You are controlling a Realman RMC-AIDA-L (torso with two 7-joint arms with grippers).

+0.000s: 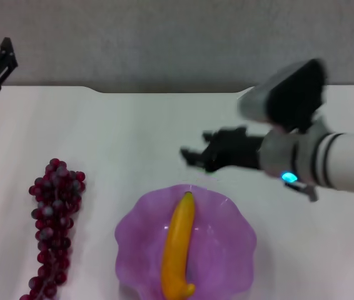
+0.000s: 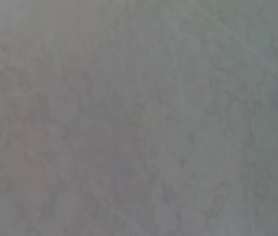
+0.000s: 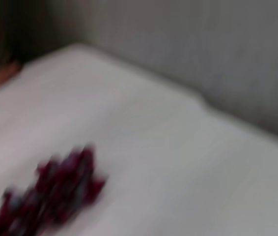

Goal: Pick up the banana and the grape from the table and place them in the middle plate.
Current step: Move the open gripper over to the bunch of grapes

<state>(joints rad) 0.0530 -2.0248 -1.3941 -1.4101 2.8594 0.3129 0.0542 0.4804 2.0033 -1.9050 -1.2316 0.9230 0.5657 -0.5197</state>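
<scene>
Purple grape bunch looks soft, floppy; we'd pinch its top stem. Right end effector spread, empty; left one's state: cannot tell.

Head view: looked forward and down over the table — plate, fruit and both arms within its field.
Left wrist view: faced a plain grey surface, nothing else discernible.
Right wrist view: looked low across the tabletop toward the grape — shared with the head view.
</scene>
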